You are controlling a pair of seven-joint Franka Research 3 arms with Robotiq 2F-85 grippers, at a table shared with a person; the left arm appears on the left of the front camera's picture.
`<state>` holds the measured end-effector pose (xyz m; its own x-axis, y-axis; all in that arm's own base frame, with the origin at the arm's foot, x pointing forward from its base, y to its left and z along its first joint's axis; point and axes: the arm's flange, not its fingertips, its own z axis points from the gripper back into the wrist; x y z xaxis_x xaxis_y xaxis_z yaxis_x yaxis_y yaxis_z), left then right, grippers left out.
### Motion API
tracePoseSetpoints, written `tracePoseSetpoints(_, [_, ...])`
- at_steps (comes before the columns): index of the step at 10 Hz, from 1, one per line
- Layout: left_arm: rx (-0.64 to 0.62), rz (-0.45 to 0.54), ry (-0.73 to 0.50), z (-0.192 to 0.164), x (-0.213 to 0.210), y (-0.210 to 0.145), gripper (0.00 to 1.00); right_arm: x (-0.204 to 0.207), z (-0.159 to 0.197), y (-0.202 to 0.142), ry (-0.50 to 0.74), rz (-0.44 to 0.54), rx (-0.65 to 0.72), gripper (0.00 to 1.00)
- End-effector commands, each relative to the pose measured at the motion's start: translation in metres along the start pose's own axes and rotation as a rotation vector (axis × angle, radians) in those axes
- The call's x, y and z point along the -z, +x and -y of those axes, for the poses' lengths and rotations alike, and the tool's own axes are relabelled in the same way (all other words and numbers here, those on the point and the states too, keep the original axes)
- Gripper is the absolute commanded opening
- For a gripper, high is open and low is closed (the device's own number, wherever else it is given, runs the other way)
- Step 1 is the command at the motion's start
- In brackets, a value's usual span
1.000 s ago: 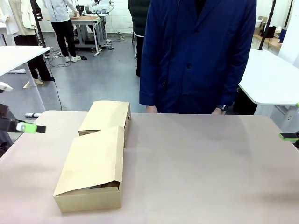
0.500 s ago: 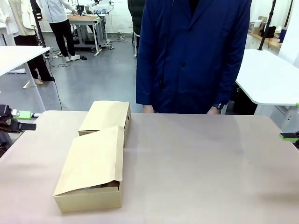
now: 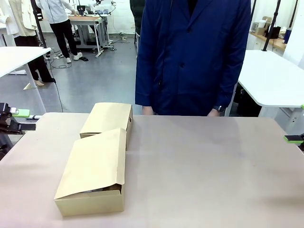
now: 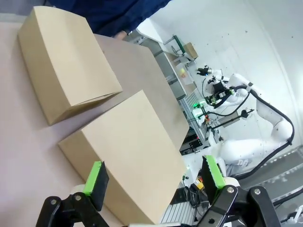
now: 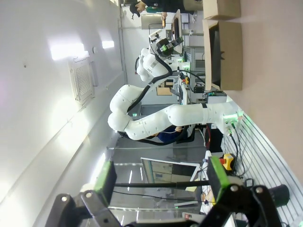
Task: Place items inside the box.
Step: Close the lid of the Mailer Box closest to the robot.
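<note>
My left hand [image 4: 154,182] hangs wide open and empty at the bench's [image 3: 204,166] left edge. My right hand [image 5: 161,182] is open and empty too. The box [image 3: 95,171] lies slightly open near the left, a second box [image 3: 108,118] touching behind it.

The right gripper [image 5: 161,182] stands with its jaws wide apart, holding nothing. Far across the surface [image 5: 274,71] sits the box [image 5: 226,54], beside the left arm [image 5: 161,118].

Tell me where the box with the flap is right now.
In the front view the box sits on the table's left side, nearest the robot, its far end touching a second cardboard box lying just behind it.
</note>
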<state>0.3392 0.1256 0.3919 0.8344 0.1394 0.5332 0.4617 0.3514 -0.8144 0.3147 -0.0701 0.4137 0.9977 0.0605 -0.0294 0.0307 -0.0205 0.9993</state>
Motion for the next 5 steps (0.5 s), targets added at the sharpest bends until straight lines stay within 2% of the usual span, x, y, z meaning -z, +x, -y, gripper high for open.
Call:
tracePoseSetpoints(1, [0.007, -0.015, 0.006, 0.0045, 0.0019, -0.0042, 1.00, -0.0003, -0.0044, 0.0004, 0.006, -0.003, -0.005, 1.00])
tracePoseSetpoints(5, [0.007, -0.015, 0.006, 0.0045, 0.0019, -0.0042, 1.00, -0.0003, -0.0044, 0.0004, 0.006, -0.003, -0.005, 1.00])
